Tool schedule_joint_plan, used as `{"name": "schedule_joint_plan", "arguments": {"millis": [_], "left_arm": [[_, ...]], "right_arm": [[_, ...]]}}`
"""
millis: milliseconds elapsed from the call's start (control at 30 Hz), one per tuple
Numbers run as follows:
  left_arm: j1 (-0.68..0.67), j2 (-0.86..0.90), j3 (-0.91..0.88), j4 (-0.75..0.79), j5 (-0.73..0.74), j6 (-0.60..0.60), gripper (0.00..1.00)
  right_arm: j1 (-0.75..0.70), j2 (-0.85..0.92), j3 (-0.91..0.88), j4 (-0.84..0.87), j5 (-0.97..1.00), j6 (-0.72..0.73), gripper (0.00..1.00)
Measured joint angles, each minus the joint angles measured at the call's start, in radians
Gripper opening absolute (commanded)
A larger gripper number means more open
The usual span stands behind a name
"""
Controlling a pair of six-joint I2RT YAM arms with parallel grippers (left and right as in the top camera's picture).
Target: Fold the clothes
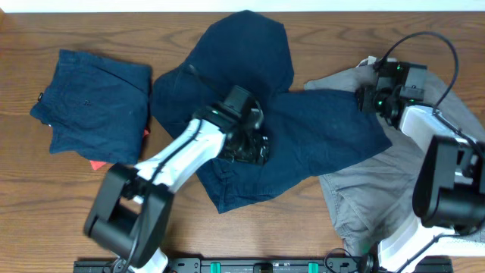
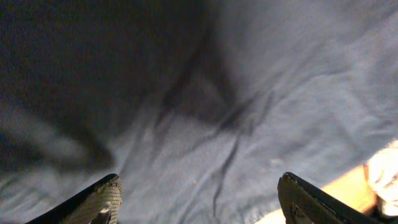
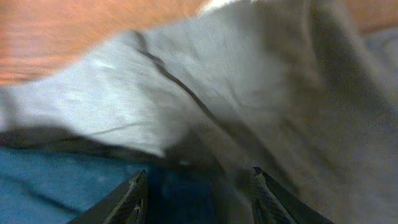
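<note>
The left arm (image 1: pixel 178 155) reached from lower left toward frame centre, its gripper (image 2: pixel 198 200) spread wide. The right arm (image 1: pixel 439 167) stretched up the right edge, its gripper (image 3: pixel 198 194) parted.

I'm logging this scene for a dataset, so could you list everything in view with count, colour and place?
Folded garment: one, dark navy, left part of the table, lying flat.
Spread garment: one, dark navy, centre of the table, crumpled and open, its right edge lapping over the grey one.
Grey garment: one, light grey, right part of the table, crumpled, partly under the navy one.
Red-orange item: one, small, peeking out below the folded garment; what it is cannot be told.
Table: one, brown wood.
Left tool: one, fingers apart, over the spread garment.
Right tool: one, fingers apart, at the edge where navy and grey meet.
</note>
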Motion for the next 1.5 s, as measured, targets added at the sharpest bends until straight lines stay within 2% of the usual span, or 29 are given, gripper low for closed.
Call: {"name": "schedule_joint_plan", "arguments": {"millis": [267, 467, 733, 867, 1000, 1167, 1233, 1400, 1500], "left_arm": [[-0.010, 0.079, 0.002, -0.003, 0.000, -0.023, 0.81], [-0.008, 0.079, 0.006, -0.098, -0.059, -0.024, 0.82], [0.056, 0.080, 0.006, -0.145, -0.118, -0.024, 0.81], [0.117, 0.080, 0.006, -0.146, -0.123, -0.024, 0.81], [0.169, 0.079, 0.006, -0.167, -0.122, -0.024, 0.82], [0.200, 0.039, -0.002, -0.236, -0.126, -0.024, 0.87], [0.206, -0.016, -0.006, -0.258, -0.132, -0.031, 0.89], [0.220, -0.248, -0.008, -0.309, -0.174, -0.077, 0.95], [0.235, -0.358, -0.008, -0.363, -0.216, -0.130, 0.97]], "right_arm": [[-0.031, 0.072, 0.016, 0.036, 0.101, 0.025, 0.54], [-0.171, 0.100, 0.047, 0.048, 0.225, 0.075, 0.54], [-0.444, 0.100, 0.089, -0.053, 0.347, 0.151, 0.67], [-0.507, 0.085, 0.114, -0.137, 0.298, 0.172, 0.77], [-0.484, 0.024, 0.119, -0.203, 0.184, 0.166, 0.81], [-0.343, -0.201, 0.177, -0.413, 0.045, 0.125, 0.86], [-0.280, -0.280, 0.193, -0.507, 0.018, 0.121, 0.99], [-0.126, -0.385, 0.204, -0.774, -0.029, 0.105, 0.99], [-0.072, -0.379, 0.199, -0.934, -0.013, 0.174, 0.99]]}}
